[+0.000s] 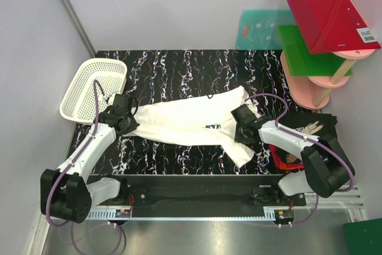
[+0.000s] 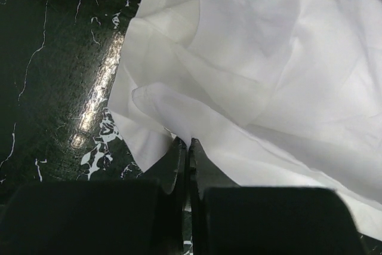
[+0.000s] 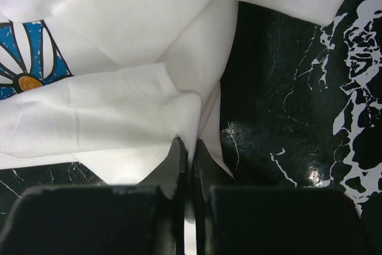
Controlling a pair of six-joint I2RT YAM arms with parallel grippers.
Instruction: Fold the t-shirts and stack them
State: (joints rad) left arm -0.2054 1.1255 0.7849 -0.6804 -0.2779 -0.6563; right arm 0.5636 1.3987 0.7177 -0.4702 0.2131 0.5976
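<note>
— Across the middle of the table (image 1: 179, 70) the white tee (image 1: 191, 120) is lying stretched; I'm pinching its left end with the left gripper (image 2: 188, 145), jaws pressed shut on cloth.
— And the right gripper (image 3: 186, 145)?
— I'm pinching the tee's right end there, jaws likewise shut. Black tee (image 1: 322, 123) is sitting at the right edge.

Soft, matt, creased white cloth of tee (image 1: 191, 125). Glossy black tabletop (image 1: 179, 70), marble-veined, with glare. White plastic mesh of basket (image 1: 80, 85), upper left. Matt black left claw (image 2: 188, 143), right claw (image 3: 187, 143).
</note>
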